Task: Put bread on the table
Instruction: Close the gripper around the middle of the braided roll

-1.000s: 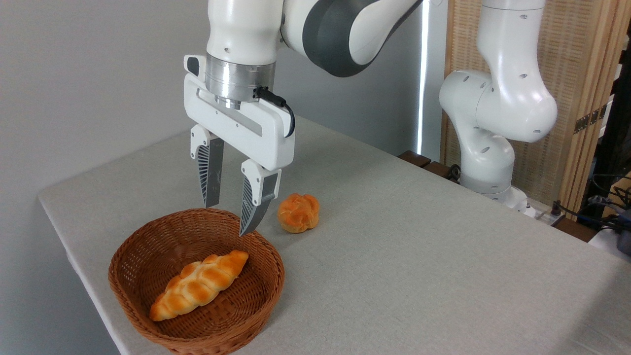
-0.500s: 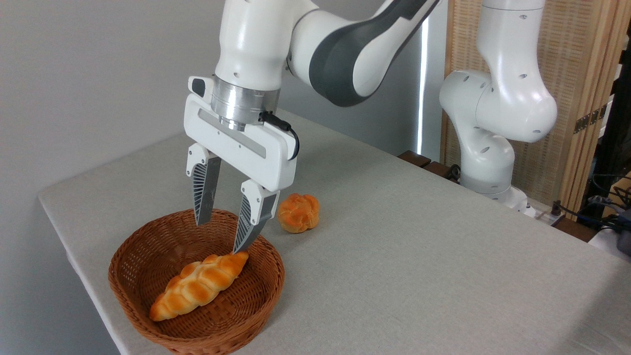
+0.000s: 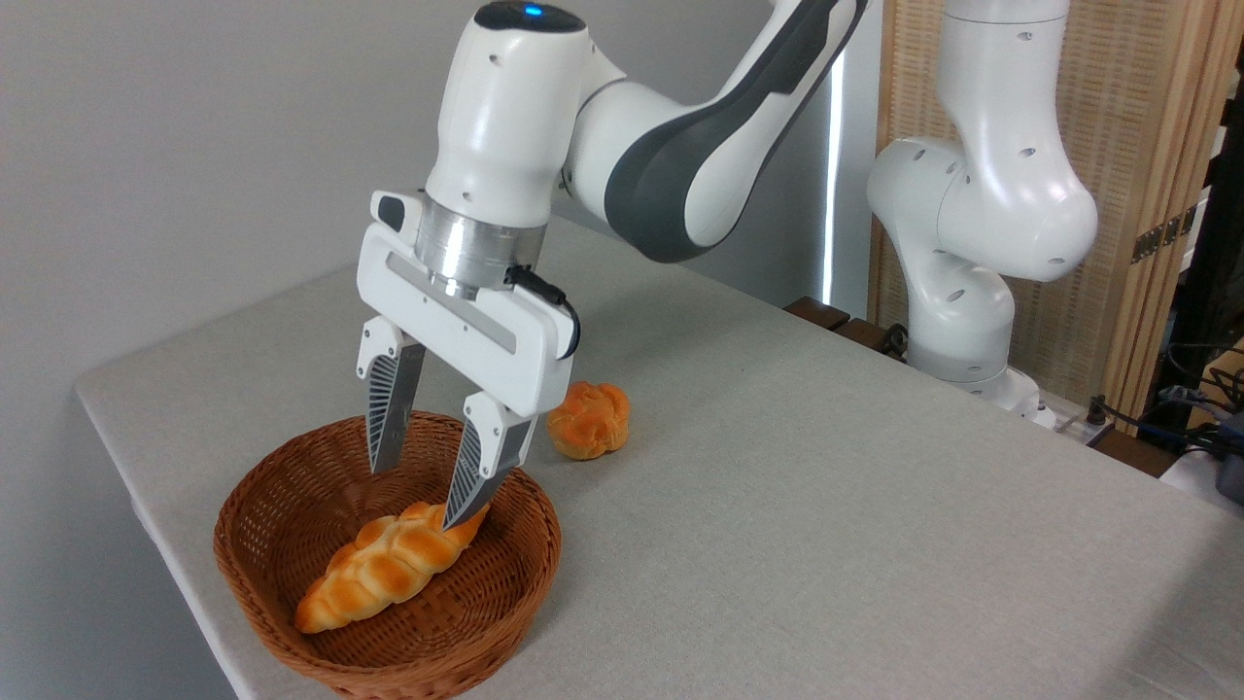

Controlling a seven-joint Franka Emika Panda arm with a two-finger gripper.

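Gripper point(image 3: 415, 491) hangs spread wide, empty, both tips inside the basket point(image 3: 292, 622) and above the loaf point(image 3: 389, 562). The loaf lies diagonally on the basket floor, not on the table point(image 3: 826, 486) yet. The right fingertip point(image 3: 457, 515) sits over or against the loaf's upper right end; cannot tell if touching. The left one is over the bare weave behind it. Main risk: the tips bracket only the pointed end, not the middle, so closing there likely pinches the taper and the glossy loaf squirts out or pivots and hangs nose-down. 2nd risk: descending further may jab the loaf or the weave, shoving or tipping the light basket. 3rd: on the lift, the long loaf may snag on the rim and drag the basket. A bun point(image 3: 588, 418) sits just beside the basket's far right rim, so setting down there could bump it.
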